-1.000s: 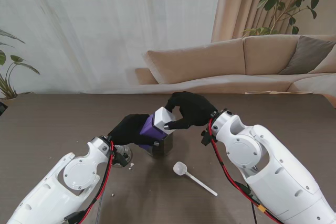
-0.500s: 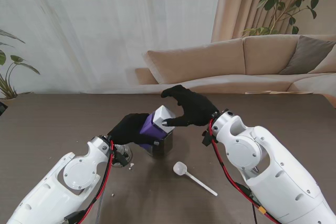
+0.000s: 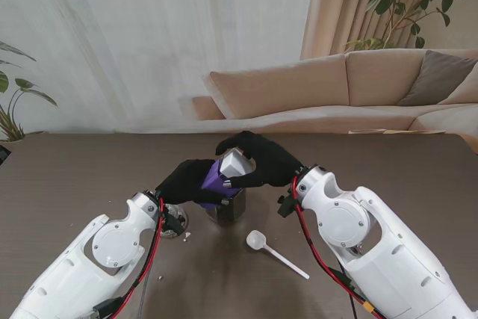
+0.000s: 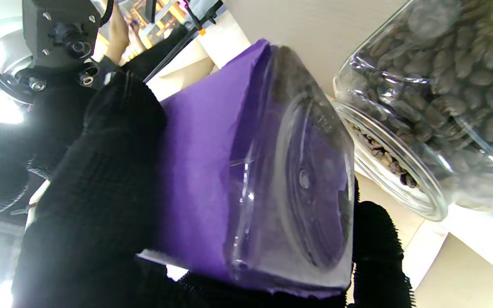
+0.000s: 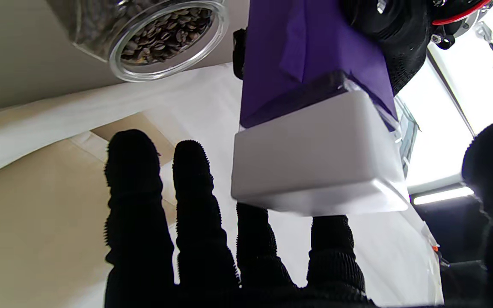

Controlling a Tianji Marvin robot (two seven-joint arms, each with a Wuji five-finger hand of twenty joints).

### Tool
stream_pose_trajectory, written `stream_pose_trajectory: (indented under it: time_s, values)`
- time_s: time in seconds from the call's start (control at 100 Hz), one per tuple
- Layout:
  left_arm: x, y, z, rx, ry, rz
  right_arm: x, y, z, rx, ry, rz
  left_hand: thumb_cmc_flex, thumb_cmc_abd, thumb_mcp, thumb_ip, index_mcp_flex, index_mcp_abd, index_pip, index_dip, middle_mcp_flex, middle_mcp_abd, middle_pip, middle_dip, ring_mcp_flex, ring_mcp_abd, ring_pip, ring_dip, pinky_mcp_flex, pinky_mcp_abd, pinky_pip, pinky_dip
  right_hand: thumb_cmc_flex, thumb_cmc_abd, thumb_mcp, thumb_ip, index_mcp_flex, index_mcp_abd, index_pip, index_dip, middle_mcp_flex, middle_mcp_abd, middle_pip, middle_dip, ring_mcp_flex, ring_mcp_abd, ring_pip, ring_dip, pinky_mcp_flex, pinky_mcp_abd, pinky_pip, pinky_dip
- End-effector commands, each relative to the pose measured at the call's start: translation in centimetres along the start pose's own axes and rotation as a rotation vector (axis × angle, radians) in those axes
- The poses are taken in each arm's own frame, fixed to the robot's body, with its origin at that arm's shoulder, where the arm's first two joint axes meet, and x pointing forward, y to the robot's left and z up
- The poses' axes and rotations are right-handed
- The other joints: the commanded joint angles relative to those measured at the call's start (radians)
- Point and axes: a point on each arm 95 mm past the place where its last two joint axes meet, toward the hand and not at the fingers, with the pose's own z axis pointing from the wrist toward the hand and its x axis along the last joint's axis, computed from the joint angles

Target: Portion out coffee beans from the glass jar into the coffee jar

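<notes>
My left hand (image 3: 188,181) is shut on the coffee jar (image 3: 212,178), a clear square jar wrapped in purple with a white lid (image 3: 234,162), and holds it tilted above the table. In the left wrist view the black fingers (image 4: 92,192) wrap the purple jar (image 4: 212,171). My right hand (image 3: 266,158) curves around the lid with fingers spread; in its wrist view the lid (image 5: 315,158) sits between the straight fingers (image 5: 195,214) and the thumb, not clamped. The glass jar (image 3: 228,207) of coffee beans stands open on the table under the coffee jar (image 5: 306,55).
A white plastic scoop (image 3: 272,250) lies on the brown table (image 3: 89,177), nearer to me and right of the glass jar (image 5: 165,34). A small round glass object (image 3: 176,222) sits by my left wrist. A beige sofa (image 3: 336,87) stands beyond the table's far edge.
My right hand gripped the lid a second ago, then spread its fingers and rose a little; now it is moving around the lid with fingers apart. The left hand stayed put.
</notes>
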Motion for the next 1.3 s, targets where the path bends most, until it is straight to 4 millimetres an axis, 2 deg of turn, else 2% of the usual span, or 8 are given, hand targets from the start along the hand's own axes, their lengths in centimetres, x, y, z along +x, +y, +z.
stream_pose_trajectory:
  time_s: [0.0,0.31,0.4,0.54,0.65,0.77,0.98,1.29]
  values:
    - [0.4,0.0,0.3,-0.009,0.016,-0.002,0.2,-1.4,-0.1,0.017,0.013,0.028,0.169,0.236,0.432,0.043,0.142,-0.079,0.200,0.060,0.013,-0.053,0.008,0.006,-0.001,0.038,0.069,0.026,-0.023,-0.132,-0.004,-0.005,0.026,-0.028,0.000,0.010,0.009,-0.042,0.016,0.016,0.017,0.002,-0.003,-0.016,0.037,0.008,0.003,-0.010,-0.192,0.032,-0.004,-0.019]
    - [0.4,-0.2,0.5,-0.003,0.030,-0.004,0.5,-2.8,0.3,0.014,0.030,0.052,0.169,0.237,0.432,0.042,0.142,-0.079,0.200,0.060,0.014,-0.053,0.008,0.004,-0.003,0.039,0.068,0.025,-0.024,-0.130,-0.002,-0.005,0.285,-0.065,-0.101,0.033,0.018,-0.082,0.158,0.051,0.105,-0.016,0.071,0.005,0.178,-0.017,0.110,0.030,-0.066,0.001,0.109,-0.032]
    - [0.4,-0.3,0.6,0.002,0.036,-0.005,0.4,-3.3,0.5,0.014,0.033,0.075,0.170,0.236,0.432,0.043,0.141,-0.078,0.199,0.059,0.014,-0.052,0.008,0.004,-0.002,0.039,0.069,0.026,-0.023,-0.128,-0.002,-0.005,0.232,-0.190,0.347,-0.048,0.045,-0.084,0.231,0.069,0.188,-0.022,0.102,0.018,0.250,-0.031,0.172,0.046,-0.008,-0.008,0.165,-0.052]
    - [0.5,-0.5,0.6,0.007,0.043,-0.003,0.4,-4.1,0.6,-0.001,0.040,0.119,0.169,0.236,0.432,0.042,0.141,-0.079,0.199,0.060,0.013,-0.053,0.008,0.004,-0.002,0.038,0.069,0.025,-0.023,-0.129,-0.001,-0.004,0.306,-0.216,0.475,-0.072,0.158,-0.052,0.345,0.099,0.380,-0.032,0.160,0.041,0.418,-0.071,0.279,0.084,0.119,-0.007,0.230,-0.065]
    - [0.6,-0.6,0.7,0.011,0.047,-0.003,0.5,-4.5,0.8,-0.022,0.047,0.133,0.169,0.237,0.431,0.042,0.141,-0.080,0.200,0.060,0.013,-0.053,0.008,0.004,-0.002,0.038,0.069,0.025,-0.024,-0.129,-0.001,-0.005,0.422,-0.282,0.470,-0.223,0.287,-0.041,0.546,-0.097,0.568,-0.024,0.178,0.093,0.574,-0.113,0.369,0.127,0.243,-0.014,0.305,-0.106]
    - [0.6,-0.7,0.8,0.017,0.053,-0.004,0.6,-4.8,1.1,-0.064,0.054,0.148,0.168,0.237,0.431,0.042,0.140,-0.081,0.199,0.059,0.011,-0.053,0.007,0.004,-0.005,0.040,0.068,0.025,-0.024,-0.129,-0.001,-0.005,0.494,-0.325,0.528,-0.215,0.511,0.095,0.637,-0.180,0.828,-0.030,0.167,0.139,0.634,-0.184,0.571,0.226,0.392,-0.044,0.365,-0.127]
    - [0.7,-0.9,1.2,0.041,0.074,0.007,0.6,-4.8,1.1,-0.082,0.072,0.153,0.153,0.237,0.426,0.042,0.139,-0.106,0.189,0.046,-0.002,-0.065,-0.008,-0.014,-0.013,0.024,0.052,0.016,-0.028,-0.132,-0.018,-0.014,0.525,-0.360,0.626,-0.219,0.511,0.116,0.809,-0.351,0.892,-0.029,0.164,0.258,0.637,-0.239,0.767,0.288,0.443,-0.115,0.418,-0.083]
    - [0.9,-1.2,1.0,0.082,0.097,0.026,1.0,-3.7,1.1,-0.173,0.083,0.171,0.144,0.271,0.241,0.055,0.104,-0.198,-0.070,-0.110,-0.123,-0.107,-0.109,-0.581,-0.092,-0.082,-0.246,-0.227,-0.063,-0.163,-0.264,-0.182,0.547,-0.354,0.673,-0.210,0.488,0.099,0.899,-0.387,0.878,-0.020,0.183,0.324,0.639,-0.260,0.835,0.329,0.451,-0.136,0.446,-0.044]
